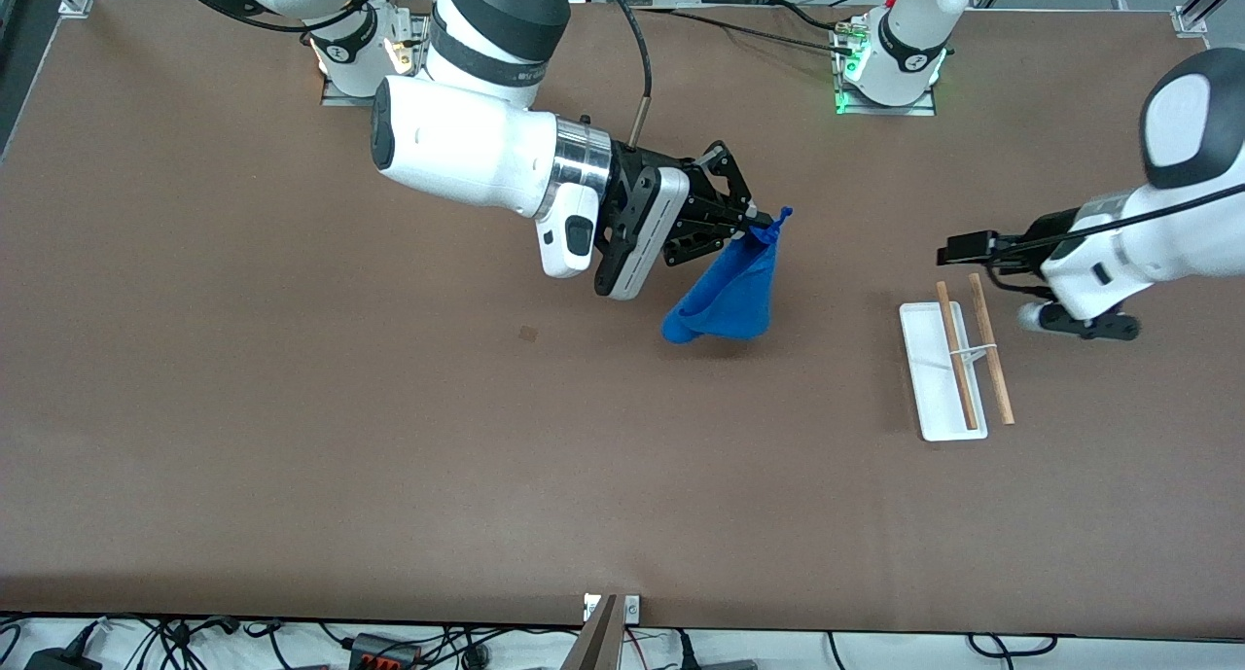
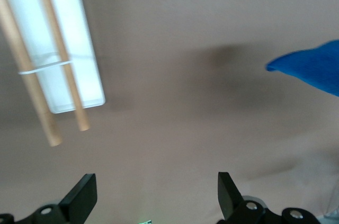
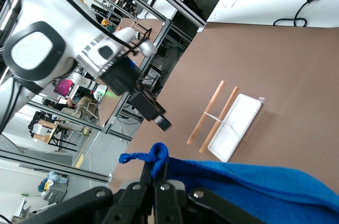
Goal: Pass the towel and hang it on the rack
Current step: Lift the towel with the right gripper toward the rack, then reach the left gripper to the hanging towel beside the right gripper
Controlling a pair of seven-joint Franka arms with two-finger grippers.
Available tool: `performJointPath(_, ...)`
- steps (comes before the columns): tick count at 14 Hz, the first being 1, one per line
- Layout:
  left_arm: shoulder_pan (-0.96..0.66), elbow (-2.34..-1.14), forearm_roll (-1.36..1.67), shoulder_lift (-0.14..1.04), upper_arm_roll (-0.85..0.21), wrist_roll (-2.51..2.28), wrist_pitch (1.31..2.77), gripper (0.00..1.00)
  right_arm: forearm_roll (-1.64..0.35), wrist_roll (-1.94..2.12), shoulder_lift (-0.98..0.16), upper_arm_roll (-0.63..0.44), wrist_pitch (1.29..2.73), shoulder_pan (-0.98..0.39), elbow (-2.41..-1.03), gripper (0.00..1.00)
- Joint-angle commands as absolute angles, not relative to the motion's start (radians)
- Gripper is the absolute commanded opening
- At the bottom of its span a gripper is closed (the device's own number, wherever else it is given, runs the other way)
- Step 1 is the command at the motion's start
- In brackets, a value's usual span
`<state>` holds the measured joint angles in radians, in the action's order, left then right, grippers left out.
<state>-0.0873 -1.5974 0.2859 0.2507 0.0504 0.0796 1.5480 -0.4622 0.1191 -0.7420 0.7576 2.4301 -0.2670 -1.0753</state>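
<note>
Towel [image 1: 731, 286] pinched by one corner in the clenched fingers of the right gripper [image 1: 759, 221], hanging over the surface [image 1: 389, 456] toward the right arm's end from the rack [image 1: 948, 369]. Left gripper [image 1: 958, 248] above the rack's upper end, fingers spread wide, grasping nothing. Lift done by the look of it; handover and draping over the rods not yet done.

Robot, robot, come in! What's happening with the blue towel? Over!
Right gripper shut on towel, lifted over mid-table. Left gripper open, up beside rack. Rack bare, nothing between them.
</note>
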Motion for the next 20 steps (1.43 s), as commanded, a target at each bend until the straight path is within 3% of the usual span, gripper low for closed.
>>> performJointPath(1,-0.104,-1.6,0.325,0.265,0.035,0.202,1.586,1.0,-0.471,0.115,-0.742,0.759,2.457,-0.273,-1.081,0.0)
performJointPath(5,-0.104,-1.664,0.38,0.288,-0.023,0.633,1.722,1.0,-0.468,0.127,-0.741,0.759,2.459,-0.273,-1.081,0.0)
performJointPath(15,-0.104,-2.028,0.698,0.227,-0.11,1.167,2.112,1.0,-0.439,0.132,-0.741,0.759,2.548,-0.285,-1.126,0.0)
performJointPath(20,-0.104,-2.057,0.732,0.236,-0.184,1.247,2.238,1.0,-0.439,0.132,-0.741,0.759,2.549,-0.284,-1.131,0.0)
